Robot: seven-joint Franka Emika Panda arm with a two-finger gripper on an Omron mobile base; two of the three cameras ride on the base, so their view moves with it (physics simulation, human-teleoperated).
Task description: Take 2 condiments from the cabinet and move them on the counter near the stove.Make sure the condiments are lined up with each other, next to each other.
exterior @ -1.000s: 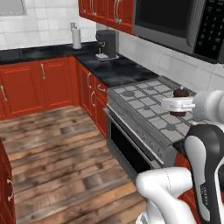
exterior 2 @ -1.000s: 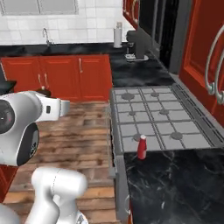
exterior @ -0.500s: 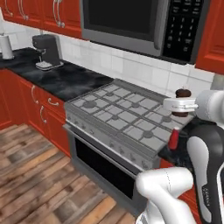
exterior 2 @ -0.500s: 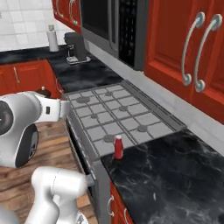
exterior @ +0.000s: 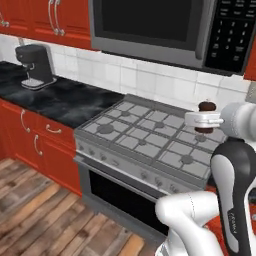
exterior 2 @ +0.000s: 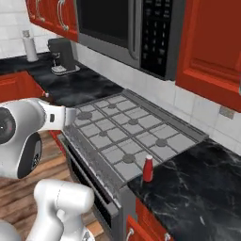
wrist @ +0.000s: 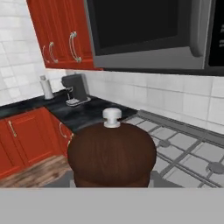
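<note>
Pincer [exterior: 206,120] still grips brown shaker [wrist: 112,153]; views have swung toward stove [exterior 2: 127,141] and red bottle [exterior 2: 148,168].

White tiles [exterior: 150,80] cover the wall behind the range, below a steel-and-black microwave [exterior: 165,27]. Red base cabinets [exterior: 35,145] are set over a wood-plank floor [exterior: 35,215]. A dark coffee maker [exterior: 34,65] and a paper-towel roll [exterior 2: 30,47] are seen farther along.

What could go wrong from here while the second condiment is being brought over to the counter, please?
The red bottle stands right at the counter's edge beside the stove, so a careless set-down could tip it. The gripper carries the brown shaker high over the floor; a slip would drop it there.
</note>
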